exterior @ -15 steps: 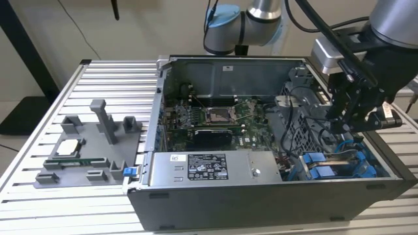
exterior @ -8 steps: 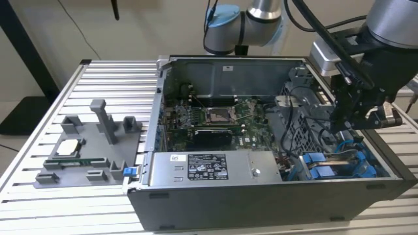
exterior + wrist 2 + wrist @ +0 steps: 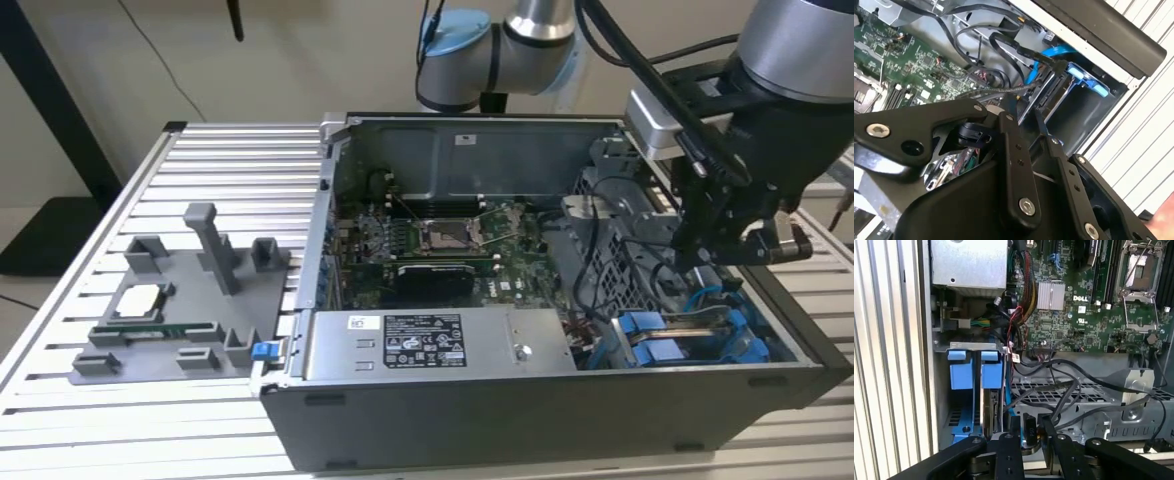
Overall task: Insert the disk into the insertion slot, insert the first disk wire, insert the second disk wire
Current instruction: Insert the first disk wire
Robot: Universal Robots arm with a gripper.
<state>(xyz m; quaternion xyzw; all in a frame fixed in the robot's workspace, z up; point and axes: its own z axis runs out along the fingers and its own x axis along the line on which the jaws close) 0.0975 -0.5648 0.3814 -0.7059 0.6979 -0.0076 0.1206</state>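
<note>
the disk (image 3: 990, 412) stands on its edge inside the insertion slot (image 3: 960, 372), between the blue latch pieces, in the corner of the computer case (image 3: 534, 420) next to the power-supply box (image 3: 427, 345). so the first step looks done. just beside the end of the disk, the gripper (image 3: 1030, 421) has its fingers open around a small black wire plug (image 3: 1030, 434). i judge the work is now at one of the disk wires. whether it is the first or the second, and whether any plug is seated, i cannot tell. a blue cable (image 3: 1054, 50) runs near the slot.
</note>
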